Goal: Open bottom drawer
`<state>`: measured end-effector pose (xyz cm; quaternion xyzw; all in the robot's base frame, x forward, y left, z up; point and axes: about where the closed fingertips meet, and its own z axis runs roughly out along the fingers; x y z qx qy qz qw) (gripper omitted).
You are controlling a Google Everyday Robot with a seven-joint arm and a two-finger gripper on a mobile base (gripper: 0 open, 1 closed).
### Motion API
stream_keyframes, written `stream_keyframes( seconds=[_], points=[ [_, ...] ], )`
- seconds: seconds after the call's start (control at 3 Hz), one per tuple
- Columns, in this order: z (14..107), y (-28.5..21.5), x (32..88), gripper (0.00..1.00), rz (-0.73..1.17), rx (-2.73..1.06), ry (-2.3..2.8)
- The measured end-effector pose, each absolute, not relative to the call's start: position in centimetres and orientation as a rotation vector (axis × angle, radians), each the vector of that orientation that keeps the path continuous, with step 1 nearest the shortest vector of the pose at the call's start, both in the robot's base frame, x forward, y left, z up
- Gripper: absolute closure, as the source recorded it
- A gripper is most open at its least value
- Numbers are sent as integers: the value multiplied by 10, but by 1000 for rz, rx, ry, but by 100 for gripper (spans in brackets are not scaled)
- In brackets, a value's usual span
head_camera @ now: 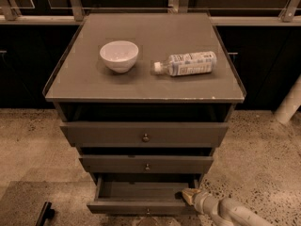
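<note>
The bottom drawer (136, 205) is the lowest of three grey-brown drawers. It stands pulled out, and its dark empty inside shows. Its small round knob (147, 211) sits at the centre of the front, near the picture's lower edge. My gripper (189, 195) comes in from the lower right on a pale arm (230, 213). Its tip rests at the drawer's right front corner, by the top rim.
The middle drawer (146, 164) and top drawer (145, 134) are less far out. On the cabinet top (84, 81) stand a white bowl (119, 55) and a plastic bottle (186, 63) lying on its side. Speckled floor surrounds the cabinet; a white post (289, 102) stands at right.
</note>
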<state>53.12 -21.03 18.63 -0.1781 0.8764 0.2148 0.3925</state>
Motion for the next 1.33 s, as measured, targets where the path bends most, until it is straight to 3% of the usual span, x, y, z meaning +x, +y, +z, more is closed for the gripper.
stream_keyframes(
  seconds=[0.33,1.33],
  points=[
    [196,-203,564,100,527,-545,2202],
    [163,-165,522,100,684,-640,2237]
  ],
)
